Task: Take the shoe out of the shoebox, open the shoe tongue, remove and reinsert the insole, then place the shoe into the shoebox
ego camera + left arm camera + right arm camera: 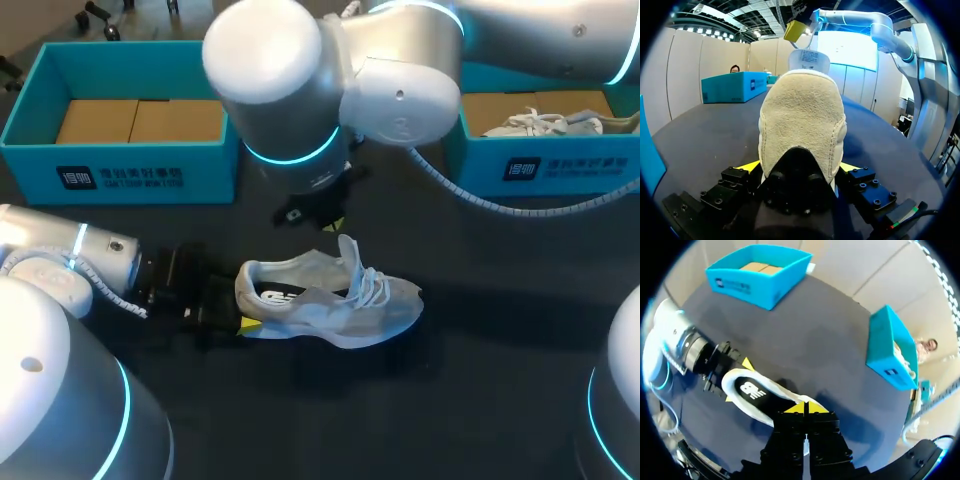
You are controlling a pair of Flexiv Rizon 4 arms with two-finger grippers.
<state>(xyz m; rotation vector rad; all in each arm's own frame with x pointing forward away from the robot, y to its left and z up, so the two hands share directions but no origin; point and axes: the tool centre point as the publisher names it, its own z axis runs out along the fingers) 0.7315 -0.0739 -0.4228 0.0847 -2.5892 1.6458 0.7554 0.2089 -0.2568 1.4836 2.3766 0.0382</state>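
A pale grey-white shoe [330,300] lies on its sole on the dark table, toe pointing right. My left gripper [240,312] holds its heel from behind. In the left wrist view the suede heel [802,115] sits between the two yellow tips, which touch it on both sides. My right arm comes down from above. Its gripper [805,407] is shut, tips pressed together, over the shoe's opening. The tongue [809,59] stands upright with its top edge free just below the right gripper's yellow tip [796,30]. In the right wrist view the shoe [760,395] lies below the fingers.
Two blue shoeboxes stand at the back. The left one [120,170] has cardboard inside. The right one [540,165] holds another white shoe [540,122]. A coiled cable [470,195] hangs from my right arm over the table.
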